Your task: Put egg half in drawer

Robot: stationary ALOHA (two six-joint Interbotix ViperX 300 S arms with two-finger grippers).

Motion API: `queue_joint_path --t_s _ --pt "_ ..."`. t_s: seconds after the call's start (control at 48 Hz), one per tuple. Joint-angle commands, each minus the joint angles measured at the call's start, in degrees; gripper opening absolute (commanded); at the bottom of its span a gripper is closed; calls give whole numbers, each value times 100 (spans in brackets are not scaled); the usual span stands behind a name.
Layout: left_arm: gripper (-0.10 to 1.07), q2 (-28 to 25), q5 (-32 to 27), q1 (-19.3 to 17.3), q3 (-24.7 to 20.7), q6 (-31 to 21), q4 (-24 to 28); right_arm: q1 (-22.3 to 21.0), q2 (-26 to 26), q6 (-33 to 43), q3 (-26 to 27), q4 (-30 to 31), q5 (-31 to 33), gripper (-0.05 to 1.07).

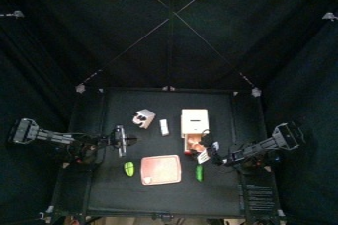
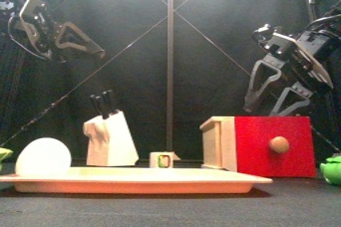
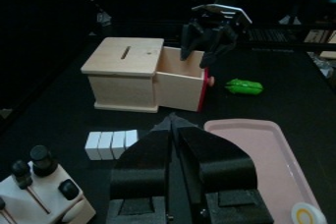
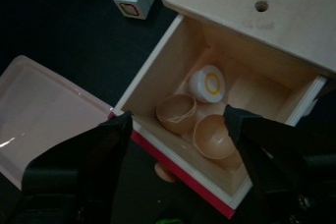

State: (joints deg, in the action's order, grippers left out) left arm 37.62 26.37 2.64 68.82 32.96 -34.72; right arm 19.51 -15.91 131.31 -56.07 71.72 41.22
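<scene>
We see the drawer [image 4: 230, 90] pulled out of its pale wooden box [image 3: 125, 71], which stands on the table [image 1: 158, 106] right of the middle; the red front with its round knob [image 2: 278, 143] faces the near edge; inside the open compartment lies an egg half [image 4: 207, 82] with its yolk up, toward the far wall of the compartment, and just beside it sit two brownish shell-like pieces [image 4: 197, 125].

The right end effector [image 4: 178, 130] hangs directly above the open drawer; its jaws are spread wide apart and hold nothing. The left end effector [image 3: 184, 140] hovers over the left side of the table, pointing toward the box; its jaws are pressed together with nothing between them.

At the near edge lies the pink board [image 1: 161, 169]; in the front view a white rounded piece [image 2: 43, 157] rests on its left end; green pieces [image 1: 129, 170] lie on either side of the board. A white knife block [image 2: 110, 138] stands left of the middle, and a slim white segmented piece [image 3: 112, 143] lies between it and the box.
</scene>
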Motion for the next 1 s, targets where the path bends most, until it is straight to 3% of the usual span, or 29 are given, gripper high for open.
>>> queue_joint_path --t_s 0.0,0.979 --pt "48 -9 26 -9 -70 -9 9 -9 -88 -9 114 0 18 102" --pt "48 -9 18 -9 -70 -9 9 -18 -88 -9 141 -149 18 102"
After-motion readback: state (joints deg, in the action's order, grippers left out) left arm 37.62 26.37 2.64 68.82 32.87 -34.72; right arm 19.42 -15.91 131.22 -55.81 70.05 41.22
